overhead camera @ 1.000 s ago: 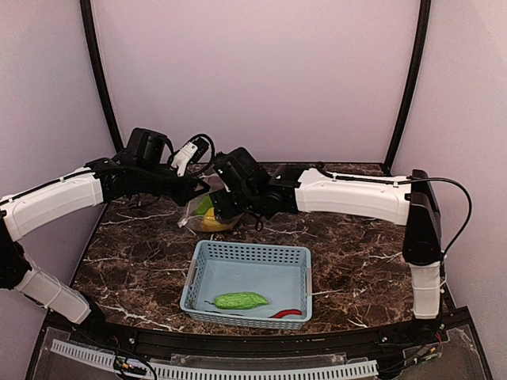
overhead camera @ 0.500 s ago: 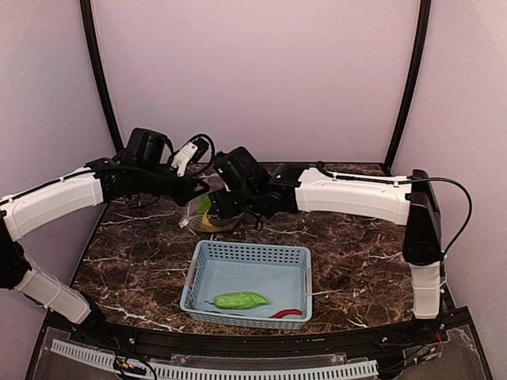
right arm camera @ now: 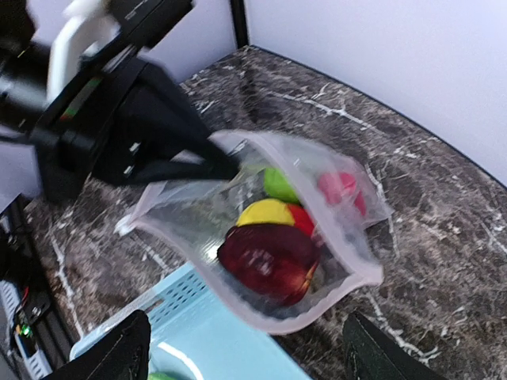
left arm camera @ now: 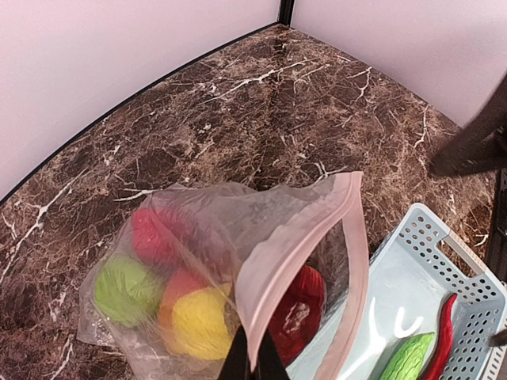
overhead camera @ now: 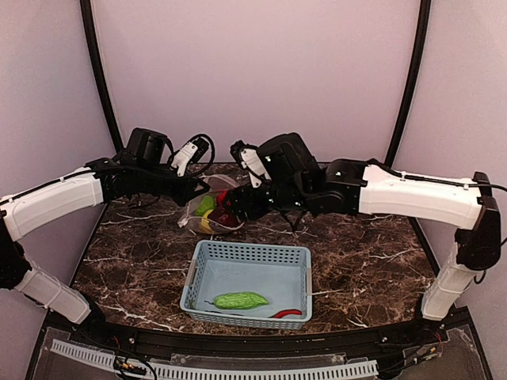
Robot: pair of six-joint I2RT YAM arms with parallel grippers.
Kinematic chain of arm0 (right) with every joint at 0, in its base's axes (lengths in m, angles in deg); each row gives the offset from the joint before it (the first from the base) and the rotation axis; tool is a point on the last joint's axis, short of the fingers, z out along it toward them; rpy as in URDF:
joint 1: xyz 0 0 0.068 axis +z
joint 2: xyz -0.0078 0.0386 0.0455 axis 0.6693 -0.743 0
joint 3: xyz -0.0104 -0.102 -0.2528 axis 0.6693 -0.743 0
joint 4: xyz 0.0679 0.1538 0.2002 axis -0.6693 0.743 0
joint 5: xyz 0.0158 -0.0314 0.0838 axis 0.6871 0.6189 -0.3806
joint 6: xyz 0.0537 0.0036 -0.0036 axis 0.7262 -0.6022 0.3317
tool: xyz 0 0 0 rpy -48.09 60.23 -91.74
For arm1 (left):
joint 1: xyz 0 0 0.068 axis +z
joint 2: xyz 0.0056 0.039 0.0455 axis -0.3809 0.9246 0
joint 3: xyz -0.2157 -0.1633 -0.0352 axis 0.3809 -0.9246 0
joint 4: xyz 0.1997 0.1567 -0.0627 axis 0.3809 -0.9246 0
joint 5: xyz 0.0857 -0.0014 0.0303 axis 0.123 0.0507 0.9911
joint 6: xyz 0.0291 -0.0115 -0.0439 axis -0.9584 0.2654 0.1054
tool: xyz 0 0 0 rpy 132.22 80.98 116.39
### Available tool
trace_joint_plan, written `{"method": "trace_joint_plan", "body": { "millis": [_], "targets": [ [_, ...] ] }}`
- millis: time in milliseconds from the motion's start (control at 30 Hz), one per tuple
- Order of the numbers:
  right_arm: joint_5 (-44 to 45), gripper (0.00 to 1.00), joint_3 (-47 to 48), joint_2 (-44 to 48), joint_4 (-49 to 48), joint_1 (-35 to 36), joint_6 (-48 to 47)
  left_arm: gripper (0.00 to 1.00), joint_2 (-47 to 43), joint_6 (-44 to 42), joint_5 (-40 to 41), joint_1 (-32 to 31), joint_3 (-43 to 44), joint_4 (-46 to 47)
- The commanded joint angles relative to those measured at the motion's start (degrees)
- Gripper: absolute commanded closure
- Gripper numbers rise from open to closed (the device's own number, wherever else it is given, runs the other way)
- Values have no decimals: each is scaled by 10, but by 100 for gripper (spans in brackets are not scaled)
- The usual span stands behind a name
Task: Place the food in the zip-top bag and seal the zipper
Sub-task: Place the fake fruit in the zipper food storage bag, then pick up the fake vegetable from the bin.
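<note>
My left gripper [left arm camera: 252, 352] is closed tight on the upper lip of the clear flexible zip-top bag [left arm camera: 238, 237], at the bottom centre of its wrist view. The bag mouth stands open, with the pinkish-white zipper strip [left arm camera: 354, 261] along its edge. Inside lie the red pepper piece [left arm camera: 154, 233], the lime-green pepper piece [left arm camera: 123, 289], the orange pepper piece [left arm camera: 181, 283], the yellow pepper piece [left arm camera: 198, 321] and the dark red pepper piece [left arm camera: 297, 305].

My right gripper [right arm camera: 247, 324] has its fingers spread wide at the two lower corners of its wrist view, and it holds nothing. The open bag is in the middle of that view.

In the top view both black gripper heads cover part of the bag, so I cannot read the mouth there; only the wrist views show it. The top view alone shows the whole light blue lattice basket [overhead camera: 305, 261], low in the centre of the dark marble table [overhead camera: 364, 253]. The bumpy green cucumber [overhead camera: 240, 300] and the thin red chilli [overhead camera: 287, 313] lie side by side at the basket's lower edge. The bag does not touch the basket.
</note>
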Motion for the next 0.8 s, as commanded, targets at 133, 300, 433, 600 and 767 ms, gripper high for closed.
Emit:
{"method": "trace_joint_plan", "body": {
  "millis": [133,300,433,600,767],
  "targets": [
    [-115,21,-172,87,-9,55,-23,99,0,-6,2,0,-6,-9],
    [-134,24,-214,71,-10,87,-22,99,1,-6,3,0,-7,-9],
    [-140,30,-226,34,-15,94,-20,99,5,-6,-1,0,-7,-9],
    [-144,31,-234,4,-22,95,-39,99,5,-6,1,0,-6,-9],
    [-138,32,-246,-15,-23,95,-50,99,2,-6,1,0,-6,-9]
  ]
}}
